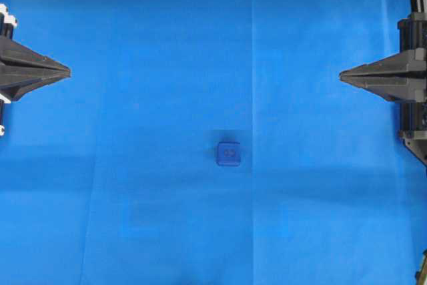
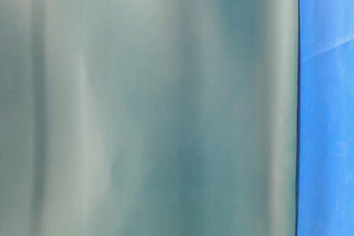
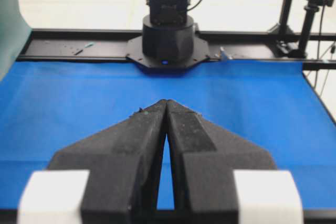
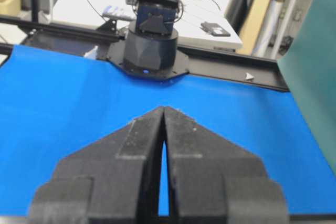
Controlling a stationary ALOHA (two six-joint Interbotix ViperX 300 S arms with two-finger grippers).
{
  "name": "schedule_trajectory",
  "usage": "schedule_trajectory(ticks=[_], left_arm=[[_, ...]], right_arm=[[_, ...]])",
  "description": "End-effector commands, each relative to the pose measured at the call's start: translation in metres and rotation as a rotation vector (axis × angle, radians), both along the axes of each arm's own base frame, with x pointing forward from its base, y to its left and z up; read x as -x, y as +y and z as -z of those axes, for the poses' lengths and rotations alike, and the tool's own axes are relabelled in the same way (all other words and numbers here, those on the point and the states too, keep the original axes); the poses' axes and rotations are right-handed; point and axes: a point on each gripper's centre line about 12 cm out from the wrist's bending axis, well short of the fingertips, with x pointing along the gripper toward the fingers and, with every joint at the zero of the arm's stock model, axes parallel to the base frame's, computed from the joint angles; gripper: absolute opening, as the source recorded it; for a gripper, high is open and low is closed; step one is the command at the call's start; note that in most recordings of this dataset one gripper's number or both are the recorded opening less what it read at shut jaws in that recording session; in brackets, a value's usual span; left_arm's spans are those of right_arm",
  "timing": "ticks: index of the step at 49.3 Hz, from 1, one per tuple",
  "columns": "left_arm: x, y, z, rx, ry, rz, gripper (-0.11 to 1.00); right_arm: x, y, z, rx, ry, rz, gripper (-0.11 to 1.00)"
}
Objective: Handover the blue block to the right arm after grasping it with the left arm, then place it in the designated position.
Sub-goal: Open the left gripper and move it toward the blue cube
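The blue block (image 1: 228,153), a small dark-blue cube, lies on the blue cloth (image 1: 167,65) a little below the middle of the overhead view. My left gripper (image 1: 68,70), on white brackets, is at the far left edge, shut and empty, far from the block. My right gripper (image 1: 341,76), all black, is at the far right edge, shut and empty, also far from the block. In the left wrist view the left gripper (image 3: 166,102) has its tips together. In the right wrist view the right gripper (image 4: 164,108) has its tips together. The block shows in neither wrist view.
The other arm's base (image 3: 167,38) stands at the far end of the cloth in the left wrist view, and likewise (image 4: 152,45) in the right wrist view. A grey-green backdrop (image 2: 149,103) fills most of the table-level view.
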Motion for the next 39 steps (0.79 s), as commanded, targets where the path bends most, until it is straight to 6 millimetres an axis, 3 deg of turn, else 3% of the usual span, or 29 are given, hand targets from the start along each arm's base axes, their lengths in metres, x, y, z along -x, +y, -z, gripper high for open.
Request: schedule_trajectory(ticks=[1, 32, 36, 39], left_arm=[[-0.0028, -0.0023, -0.0005, 0.0, 0.009, 0.012, 0.0], [-0.0024, -0.0039, -0.0005, 0.015, 0.006, 0.021, 0.0], [-0.0027, -0.0039, 0.0003, 0.017, 0.013, 0.021, 0.02], [-0.003, -0.0039, 0.0006, 0.018, 0.014, 0.022, 0.15]], right_arm=[[-0.0032, -0.0002, -0.0057, -0.011, -0.012, 0.0, 0.01], [-0.0073, -0.0005, -0.0065, -0.018, 0.032, 0.002, -0.02], [-0.0079, -0.0006, -0.0064, -0.026, 0.043, 0.003, 0.04], [-0.0089, -0.0007, -0.0066, -0.043, 0.046, 0.003, 0.15]])
